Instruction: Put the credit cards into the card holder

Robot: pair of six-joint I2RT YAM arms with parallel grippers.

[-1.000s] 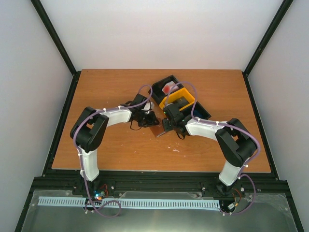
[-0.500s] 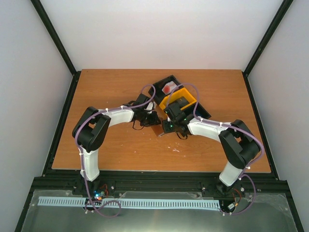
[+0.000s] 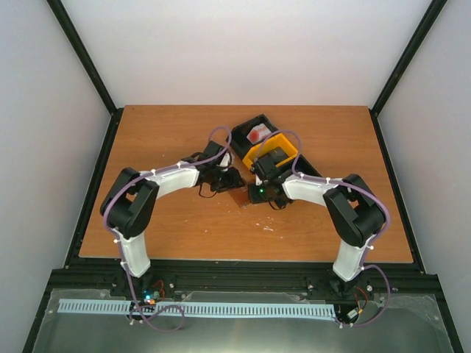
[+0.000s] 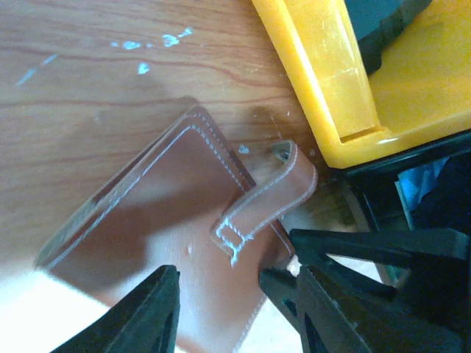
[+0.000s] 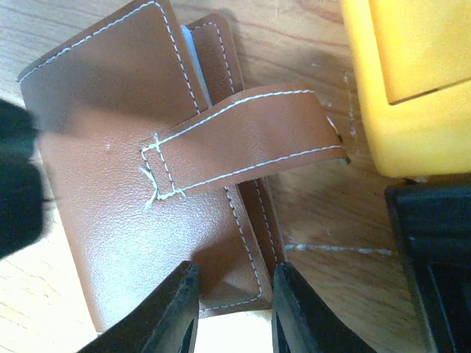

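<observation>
A: Overhead?
B: The tray (image 3: 243, 126) — something red (image 3: 255, 135) in its far compartment; card holder (image 3: 238, 197) on the table (image 3: 162, 140) beside it.
A: Wrists?
B: Strap (image 5: 243, 136) loose; left gripper (image 4: 221, 283) parted, right gripper (image 5: 235, 276) straddling its corner — grip unclear.

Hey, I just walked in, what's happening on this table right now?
Both arms have met at the middle of the table, working on the brown card holder lying flat beside the black-and-yellow tray. The holder is folded over, with its strap unfastened and sticking out. The left gripper and right gripper each straddle one edge of it; whether either actually grips it is unclear. Neither holds a card.
</observation>
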